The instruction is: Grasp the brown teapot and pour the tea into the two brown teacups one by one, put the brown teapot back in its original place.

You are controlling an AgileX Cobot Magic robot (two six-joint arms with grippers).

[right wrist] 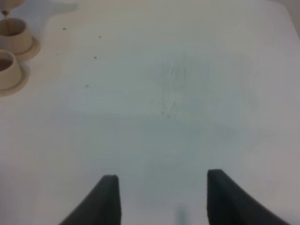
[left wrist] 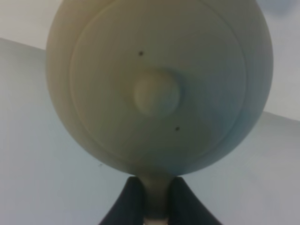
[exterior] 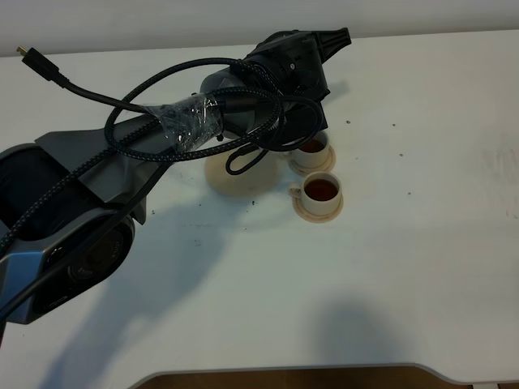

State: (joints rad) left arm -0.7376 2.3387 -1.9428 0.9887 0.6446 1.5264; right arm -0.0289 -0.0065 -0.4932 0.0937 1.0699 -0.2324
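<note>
The brown teapot (left wrist: 156, 89) fills the left wrist view, seen lid-on. Its loop handle sits between the fingers of my left gripper (left wrist: 154, 206), which is shut on it. In the exterior view my left arm (exterior: 243, 105) covers the teapot, held over the far teacup (exterior: 312, 151). The near teacup (exterior: 322, 191) stands on its saucer and holds dark tea (exterior: 322, 188); the far one shows tea too. The larger empty saucer (exterior: 231, 180), the original place, lies left of the cups. My right gripper (right wrist: 161, 197) hangs open over bare table, with both teacups (right wrist: 16, 33) far off.
A white table (exterior: 405, 267) carries everything, with a few dark specks (exterior: 395, 126) near the cups. Black cables (exterior: 146, 105) loop over my left arm. The table's front edge (exterior: 324, 371) runs along the bottom of the exterior view.
</note>
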